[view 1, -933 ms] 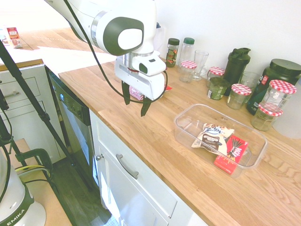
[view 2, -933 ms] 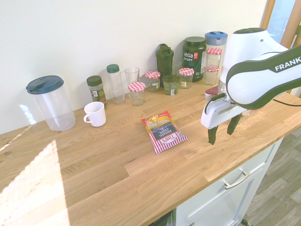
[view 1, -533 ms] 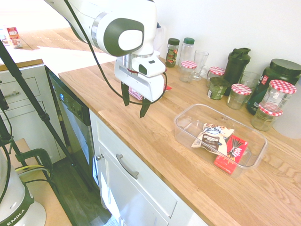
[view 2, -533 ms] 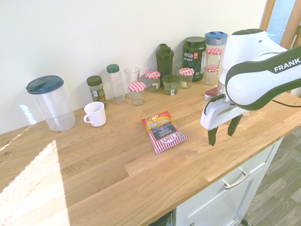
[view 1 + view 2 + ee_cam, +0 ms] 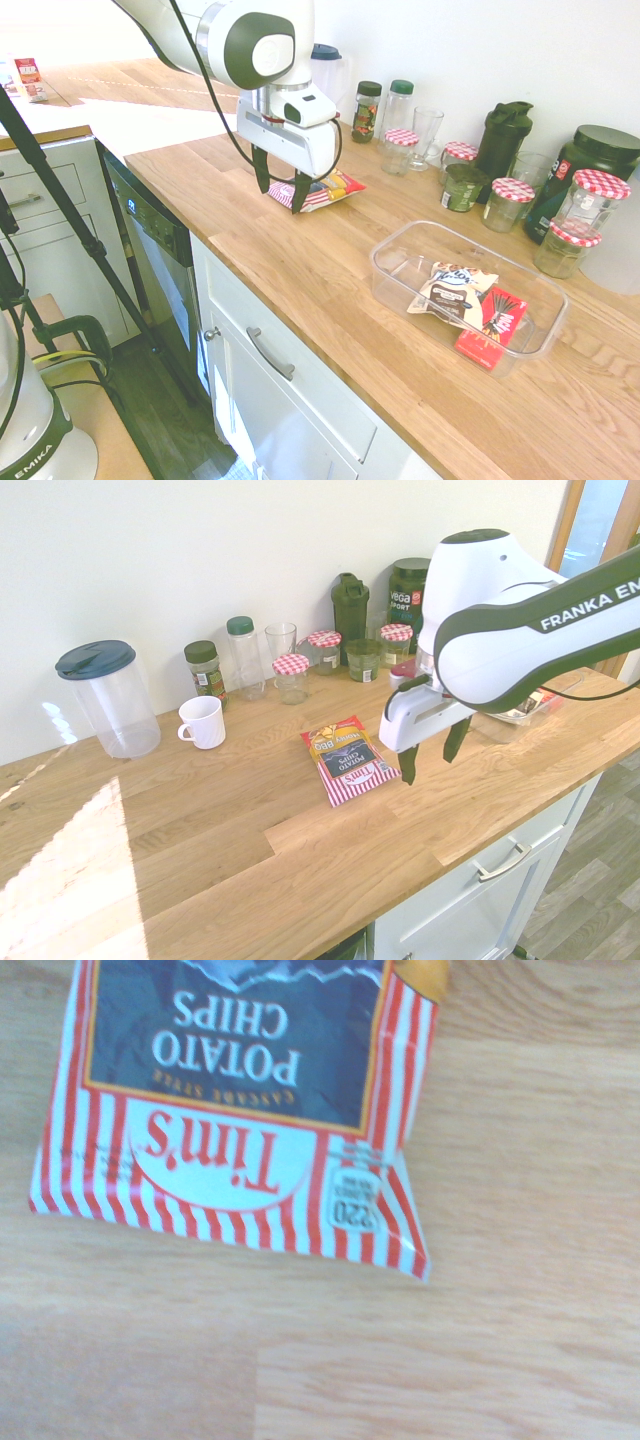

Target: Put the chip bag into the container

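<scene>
The chip bag (image 5: 322, 190) lies flat on the wooden counter, its red-and-white striped end toward the counter's front edge. It also shows in the second exterior view as the chip bag (image 5: 347, 759), and the upper left of the wrist view is filled by the chip bag (image 5: 230, 1110) with "Tim's Potato Chips" print. My gripper (image 5: 281, 194) hangs open just above that striped end, fingers pointing down and holding nothing. From the other side, the gripper (image 5: 427, 764) sits right beside the bag's striped corner. The clear container (image 5: 398, 246) stands further along the counter, apart from the bag.
Inside the container lie a white-and-brown snack bag (image 5: 456, 287) and a flat red box (image 5: 493, 324). Jars with red-checked lids (image 5: 511, 203), a dark shaker (image 5: 502, 138) and bottles line the wall. A white mug (image 5: 204, 722) and a clear pitcher (image 5: 108, 698) stand beyond the bag.
The arm has swung away from the container side toward the chip bag. The open gripper now hangs over the bag's striped end. The bag has not moved.
</scene>
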### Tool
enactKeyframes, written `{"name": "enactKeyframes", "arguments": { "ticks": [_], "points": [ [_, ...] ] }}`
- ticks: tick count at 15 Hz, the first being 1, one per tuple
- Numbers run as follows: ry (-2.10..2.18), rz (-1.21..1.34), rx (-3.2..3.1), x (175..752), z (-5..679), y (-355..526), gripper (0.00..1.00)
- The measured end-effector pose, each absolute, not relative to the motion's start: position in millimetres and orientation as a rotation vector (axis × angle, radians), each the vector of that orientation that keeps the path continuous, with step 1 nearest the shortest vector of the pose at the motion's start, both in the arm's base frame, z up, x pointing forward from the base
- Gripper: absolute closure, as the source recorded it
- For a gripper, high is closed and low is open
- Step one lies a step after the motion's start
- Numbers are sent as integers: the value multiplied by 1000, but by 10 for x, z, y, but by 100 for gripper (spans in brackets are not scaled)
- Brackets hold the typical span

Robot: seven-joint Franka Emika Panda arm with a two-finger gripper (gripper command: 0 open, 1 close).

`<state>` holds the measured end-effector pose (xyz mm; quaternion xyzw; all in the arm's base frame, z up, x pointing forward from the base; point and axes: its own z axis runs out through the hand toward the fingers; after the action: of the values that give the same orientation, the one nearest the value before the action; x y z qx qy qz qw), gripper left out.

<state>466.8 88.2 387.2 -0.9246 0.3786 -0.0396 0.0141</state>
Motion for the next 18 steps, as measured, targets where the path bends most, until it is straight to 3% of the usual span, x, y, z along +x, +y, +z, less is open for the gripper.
{"name": "enactKeyframes", "arguments": {
  "ticks": [7,16,17,18],
  "points": [
    [1182,-116,-2830,5128,3770,1298,0],
    [1235,-91,-2822,5354,3477,1214,0],
    [1238,-91,-2820,5387,3434,1207,100],
    [1238,-88,-2820,5413,3397,1210,100]
  ]
}}
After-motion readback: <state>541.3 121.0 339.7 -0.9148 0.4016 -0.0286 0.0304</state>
